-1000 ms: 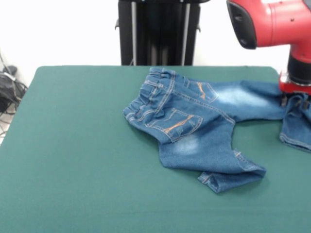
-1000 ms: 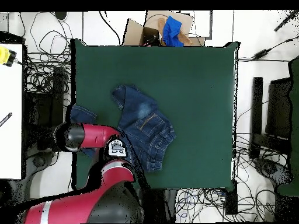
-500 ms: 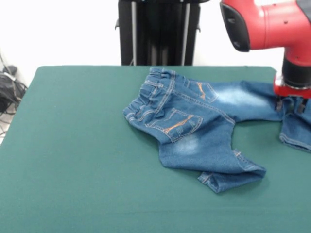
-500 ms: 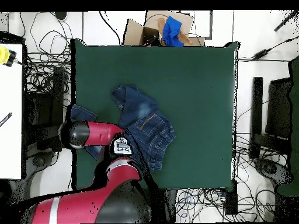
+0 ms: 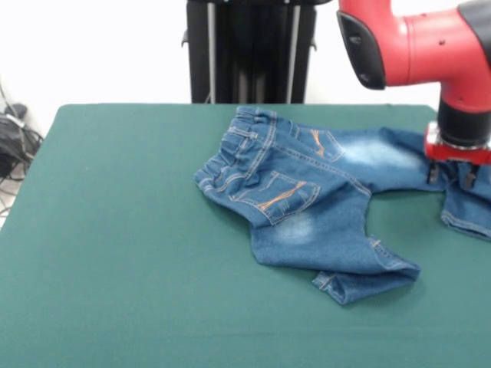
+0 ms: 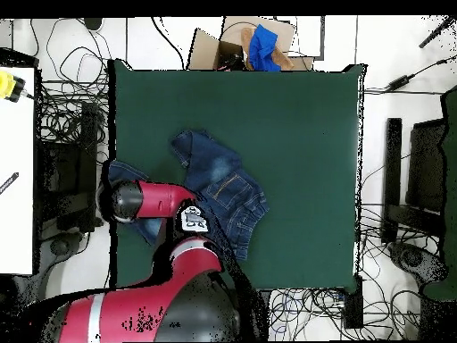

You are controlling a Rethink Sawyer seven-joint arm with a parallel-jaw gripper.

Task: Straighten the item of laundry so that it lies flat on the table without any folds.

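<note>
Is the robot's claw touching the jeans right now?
Cannot tell. In the front view the gripper hangs right over the jeans, its tips overlapping the denim, so no gap or contact shows plainly. The overhead view hides it under the arm.

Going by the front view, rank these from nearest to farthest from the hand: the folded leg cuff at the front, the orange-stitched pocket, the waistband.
From the hand:
1. Folded leg cuff, toward the front of the table.
2. Orange-stitched pocket, mid-jeans.
3. Waistband, at the jeans' far end from the hand.

Low front camera across the table [image 5: 115,253]; high overhead camera; shared: most of the tabletop.
</note>
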